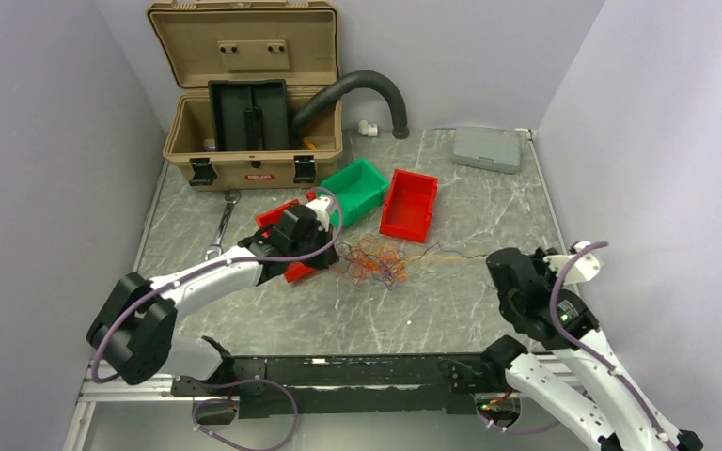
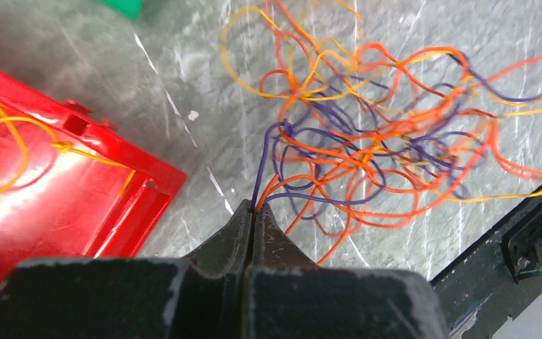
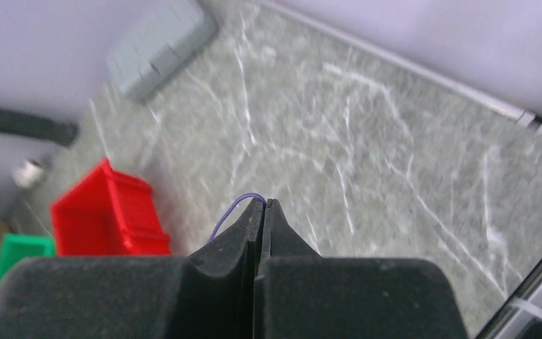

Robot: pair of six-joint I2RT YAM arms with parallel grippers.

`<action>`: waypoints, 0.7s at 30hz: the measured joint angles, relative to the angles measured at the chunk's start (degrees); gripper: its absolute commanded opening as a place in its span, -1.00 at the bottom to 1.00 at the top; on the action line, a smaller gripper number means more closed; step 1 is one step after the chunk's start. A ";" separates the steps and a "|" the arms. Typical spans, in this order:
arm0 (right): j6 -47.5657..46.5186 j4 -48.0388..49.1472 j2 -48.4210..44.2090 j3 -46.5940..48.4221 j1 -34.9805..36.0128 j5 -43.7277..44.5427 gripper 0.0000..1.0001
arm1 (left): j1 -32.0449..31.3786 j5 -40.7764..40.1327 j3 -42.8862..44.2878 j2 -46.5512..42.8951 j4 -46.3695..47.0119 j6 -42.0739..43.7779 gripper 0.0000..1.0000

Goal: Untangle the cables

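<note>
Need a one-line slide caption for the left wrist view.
Left gripper shut on a purple strand at the edge of the cables, a loose tangle on the table beside a red bin.

White arms (image 1: pixel 209 277), black joints (image 1: pixel 141 334), purple cables (image 1: pixel 555 296), black fingers (image 2: pixel 219 247)

— What colours are the cables (image 2: pixel 367 141)?
— Orange, yellow, dark purple.
— And the table (image 1: pixel 432 301)?
— Grey, marbled with white veins. Far side: a green bin (image 1: pixel 357 188), a red bin (image 1: pixel 409 204) right of it, a tan toolbox (image 1: pixel 254 94), a black hose (image 1: pixel 362 79).
</note>
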 measured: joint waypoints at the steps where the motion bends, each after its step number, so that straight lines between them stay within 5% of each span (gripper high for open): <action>1: -0.22 -0.63 0.13 2.03 0.00 1.64 -1.00 | 0.00 -0.96 0.00 -1.18 -0.33 -0.02 -1.00; 13: -7.78 -3.82 2.45 21.46 -0.04 18.95 -1.00 | -2.45 -3.98 -1.95 -1.55 0.61 -1.90 -1.00; 21: -37.57 22.53 -4.02 17.44 -0.15 17.73 -1.00 | -5.33 -4.98 -2.25 1.14 0.44 -1.90 -1.00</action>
